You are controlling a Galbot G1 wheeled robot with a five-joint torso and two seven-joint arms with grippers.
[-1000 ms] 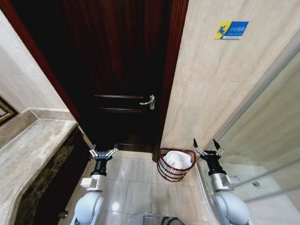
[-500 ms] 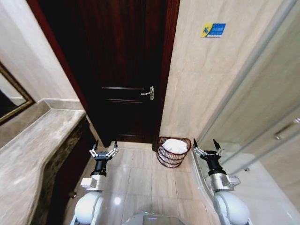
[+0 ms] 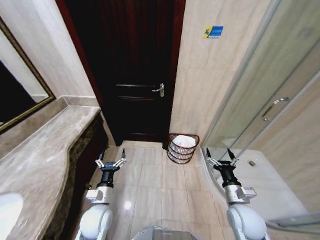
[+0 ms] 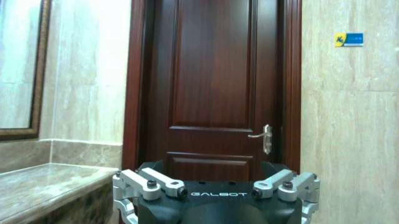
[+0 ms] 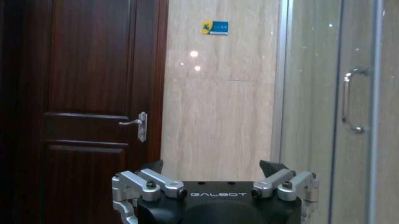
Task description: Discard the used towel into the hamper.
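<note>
Small bathroom here: glossy beige tiled floor (image 3: 150,175), beige stone-look walls, and a grey-brown marble surface (image 3: 45,160) running along the left under a dark-framed mirror (image 3: 20,95). Straight ahead there's a dark mahogany panelled door (image 3: 135,75) with a silver lever handle (image 3: 159,90), and a glass shower enclosure (image 3: 270,115) on the right. A little blue and yellow sticker (image 3: 213,32) sits high on the wall.

The small round reddish-brown wire hamper (image 3: 182,149) stands on the floor just right of the door, against the wall, with a white towel (image 3: 184,141) bunched inside.

Left tool (image 3: 110,163) and right tool (image 3: 219,158) both hang low with fingers spread wide, holding nothing, well apart from the hamper.
</note>
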